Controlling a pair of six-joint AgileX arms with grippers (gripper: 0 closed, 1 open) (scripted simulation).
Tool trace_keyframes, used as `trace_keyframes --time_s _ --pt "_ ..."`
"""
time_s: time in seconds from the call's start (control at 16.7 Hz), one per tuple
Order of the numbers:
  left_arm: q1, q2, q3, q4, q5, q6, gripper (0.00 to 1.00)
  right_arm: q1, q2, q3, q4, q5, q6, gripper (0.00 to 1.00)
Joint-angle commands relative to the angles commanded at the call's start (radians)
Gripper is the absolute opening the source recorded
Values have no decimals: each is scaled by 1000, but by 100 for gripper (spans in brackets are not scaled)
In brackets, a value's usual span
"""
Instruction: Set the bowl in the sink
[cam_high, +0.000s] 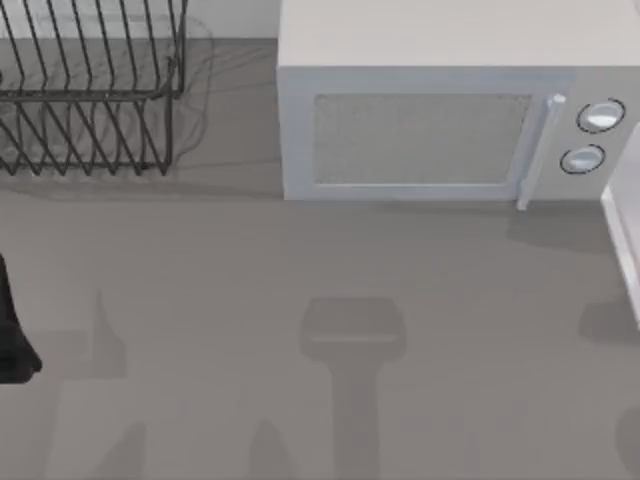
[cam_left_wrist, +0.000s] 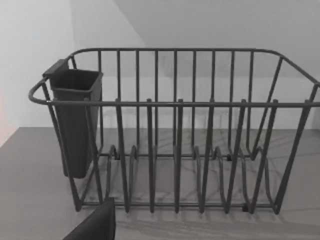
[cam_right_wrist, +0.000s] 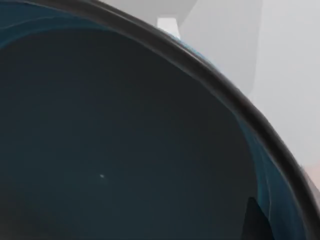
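Note:
The bowl (cam_right_wrist: 125, 140) sits very close in the right wrist view, showing its dark grey-blue inside, a dark rim and a strip of glossy blue outside. One dark fingertip (cam_right_wrist: 256, 220) of my right gripper lies against the bowl's inner wall near the rim, and the gripper is shut on the bowl. A white edge (cam_high: 625, 235) stands at the table's far right; I cannot tell whether it is the sink. My left arm (cam_high: 12, 330) is parked at the table's left edge, and a dark part of its gripper (cam_left_wrist: 95, 225) faces the dish rack.
A dark wire dish rack (cam_high: 90, 90) with a utensil cup (cam_left_wrist: 75, 120) stands at the back left. A white microwave (cam_high: 440, 110) with its door shut stands at the back, middle to right. Arm shadows fall on the grey table (cam_high: 300, 260).

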Motion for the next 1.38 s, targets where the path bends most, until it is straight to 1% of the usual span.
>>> trace_keyframes --time_s 0.18,0.36,0.54,0.78,1.38 --pt "0 0 0 0 0 0 100 0 183 -29 234 4 -2 0" --pt "0 0 0 0 0 0 100 2 316 -53 385 8 -3 0" --pt "0 0 0 0 0 0 100 4 369 -64 440 11 -2 0" --pt "0 0 0 0 0 0 100 4 369 -64 440 11 -2 0" --pt "0 0 0 0 0 0 100 4 369 -64 440 11 -2 75"
